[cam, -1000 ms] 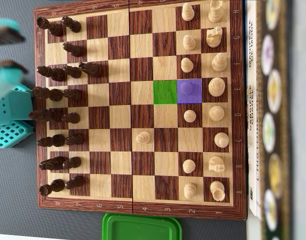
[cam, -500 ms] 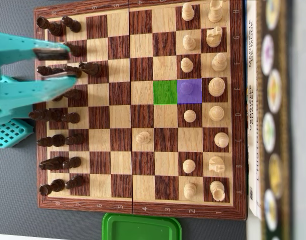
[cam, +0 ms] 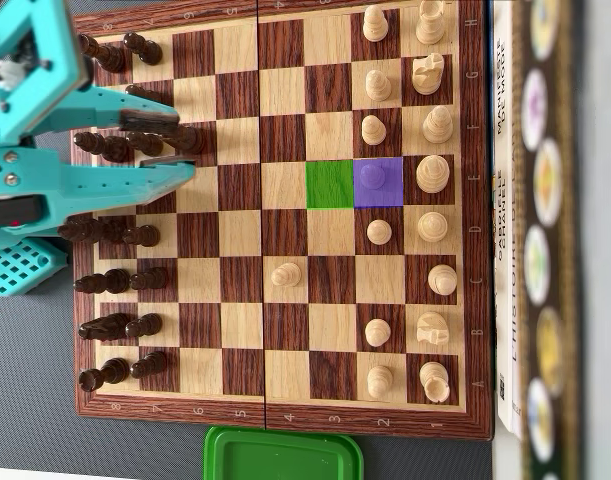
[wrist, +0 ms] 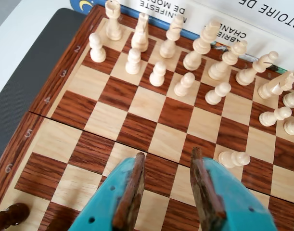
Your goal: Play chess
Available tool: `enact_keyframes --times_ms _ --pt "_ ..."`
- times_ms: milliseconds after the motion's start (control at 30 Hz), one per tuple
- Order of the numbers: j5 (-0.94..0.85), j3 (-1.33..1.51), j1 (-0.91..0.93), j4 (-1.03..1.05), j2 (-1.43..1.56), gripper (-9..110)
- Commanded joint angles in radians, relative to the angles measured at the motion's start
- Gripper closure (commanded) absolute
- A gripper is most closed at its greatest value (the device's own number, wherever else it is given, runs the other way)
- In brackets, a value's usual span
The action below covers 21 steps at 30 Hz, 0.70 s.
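Note:
The wooden chessboard point(cam: 240, 95) fills the overhead view, with dark pieces point(cam: 115, 148) on the left and white pieces point(cam: 432, 174) on the right. One white pawn point(cam: 377, 178) stands on a purple-marked square, beside a green-marked empty square point(cam: 330, 184). Another white pawn point(cam: 285, 274) point(wrist: 233, 158) stands advanced near mid-board. My teal gripper point(cam: 185, 143) reaches in from the left above the dark pawns, open, with a forward dark knight point(cam: 175, 138) showing between its fingers. In the wrist view the gripper point(wrist: 168, 155) holds nothing, and bare squares show between its fingers point(wrist: 135, 185).
A green plastic lid point(cam: 283, 455) lies just past the board's bottom edge. Books point(cam: 515, 200) point(wrist: 262, 14) lie along the white side. The arm's teal base point(cam: 20, 265) sits at the left on the grey mat point(cam: 25, 400). Dark pieces point(wrist: 11, 216) show at the wrist view's lower left.
The gripper has swung in from the left edge and moved right over the dark pieces, with its jaws open throughout. No piece has moved.

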Motion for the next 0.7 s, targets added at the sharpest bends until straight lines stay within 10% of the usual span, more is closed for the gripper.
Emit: enact_keyframes --times_ms 0,667 --pt "0.014 -0.106 0.008 -0.009 -0.141 87" --pt "0.054 -0.465 0.054 -0.275 -0.930 87"
